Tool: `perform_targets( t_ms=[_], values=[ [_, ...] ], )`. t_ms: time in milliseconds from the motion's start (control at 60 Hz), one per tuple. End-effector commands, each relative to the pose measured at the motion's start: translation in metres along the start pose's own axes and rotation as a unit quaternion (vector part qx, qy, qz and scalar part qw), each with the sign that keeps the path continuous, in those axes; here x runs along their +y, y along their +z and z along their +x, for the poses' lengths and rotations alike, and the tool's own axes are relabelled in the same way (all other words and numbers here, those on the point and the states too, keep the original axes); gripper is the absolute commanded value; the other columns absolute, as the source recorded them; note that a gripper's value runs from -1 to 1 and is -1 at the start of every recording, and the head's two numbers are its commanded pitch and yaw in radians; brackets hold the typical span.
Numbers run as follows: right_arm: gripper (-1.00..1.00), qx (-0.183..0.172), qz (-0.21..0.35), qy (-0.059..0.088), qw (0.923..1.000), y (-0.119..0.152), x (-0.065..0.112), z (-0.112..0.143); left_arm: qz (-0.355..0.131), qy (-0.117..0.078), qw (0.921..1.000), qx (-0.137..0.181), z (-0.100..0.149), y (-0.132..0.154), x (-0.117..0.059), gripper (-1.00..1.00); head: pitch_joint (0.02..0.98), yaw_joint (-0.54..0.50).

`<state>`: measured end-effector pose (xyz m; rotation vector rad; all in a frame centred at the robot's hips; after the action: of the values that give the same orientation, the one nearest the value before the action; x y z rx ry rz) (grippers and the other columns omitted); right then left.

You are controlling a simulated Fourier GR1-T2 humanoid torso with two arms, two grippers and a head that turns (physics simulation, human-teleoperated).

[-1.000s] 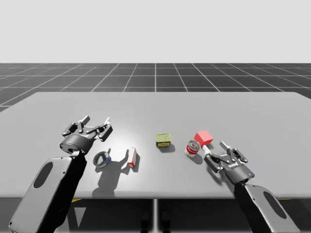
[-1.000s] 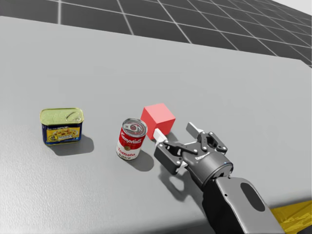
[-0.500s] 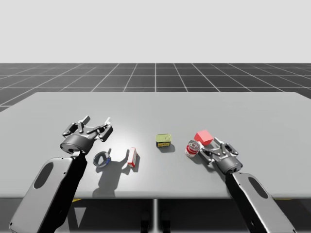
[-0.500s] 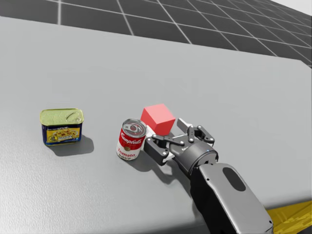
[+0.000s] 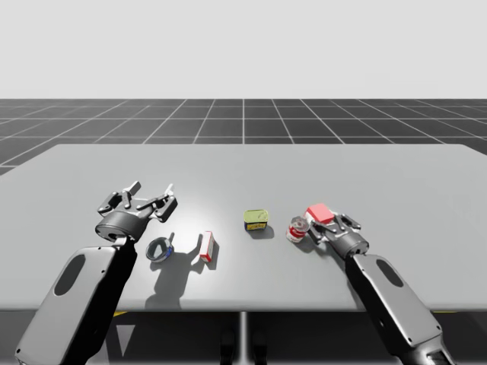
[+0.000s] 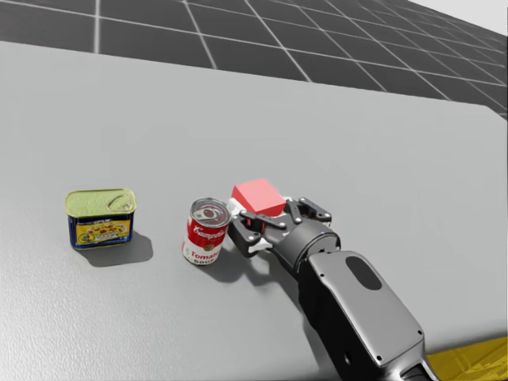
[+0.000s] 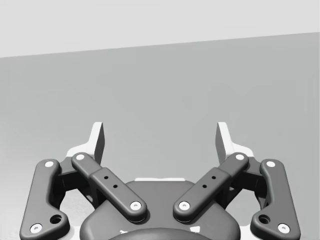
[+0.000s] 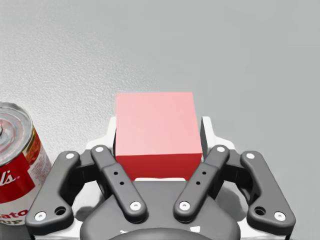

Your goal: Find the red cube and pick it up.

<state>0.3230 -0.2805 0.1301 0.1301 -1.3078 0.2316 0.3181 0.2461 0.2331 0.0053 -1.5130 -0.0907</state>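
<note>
Since the cube [image 8: 155, 135] sits at 12 o'clock between your right claw's [image 8: 158, 127] fingers [image 8: 111, 132], pinched from both sides low on the tabletop [image 8: 235, 50], lift straight up. The can [image 8: 15, 155] stands close at 9 o'clock. Your left claw [image 7: 160, 134] is spread.

Print stands on two things on the counter [image 6: 357, 143]. The round red-and-white can [image 6: 206, 232], at the lower centre of the head view, carries white script on its red band and dark letters on the white band below. The rectangular green-lidded tin [image 6: 100, 218], at the left, has a blue-and-yellow label whose print is too small to read. The can's script shows again beside the right end effector [image 8: 159, 127].
</note>
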Motion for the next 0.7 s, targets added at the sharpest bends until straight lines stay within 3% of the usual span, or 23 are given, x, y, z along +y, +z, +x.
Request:
perform_targets(
  t_ms=[17,217,433,700],
  values=[
    [1.00,0.014,0.008,0.001,0.9999,-0.0042,0.0085,-0.0105,0.001,-0.004,1.0000,-0.001,-0.0003,-0.0002,-0.0003,-1.00,0.741,-0.40],
    [1.00,0.021,0.001,0.002,0.9998,-0.0029,0.0055,-0.0143,0.002,-0.006,1.0000,-0.002,-0.0004,-0.0001,-0.0004,-1.00,0.701,-0.40],
    [1.00,0.020,-0.004,0.005,0.9998,-0.0026,0.0027,-0.0153,0.002,-0.007,1.0000,-0.001,-0.0007,-0.0002,-0.0010,-1.00,0.528,-0.41],
    [1.00,0.012,-0.014,0.007,0.9998,-0.0016,-0.0014,-0.0128,0.004,-0.002,1.0000,-0.002,-0.0001,0.0006,-0.0002,-1.00,0.451,-0.42]
  ],
)
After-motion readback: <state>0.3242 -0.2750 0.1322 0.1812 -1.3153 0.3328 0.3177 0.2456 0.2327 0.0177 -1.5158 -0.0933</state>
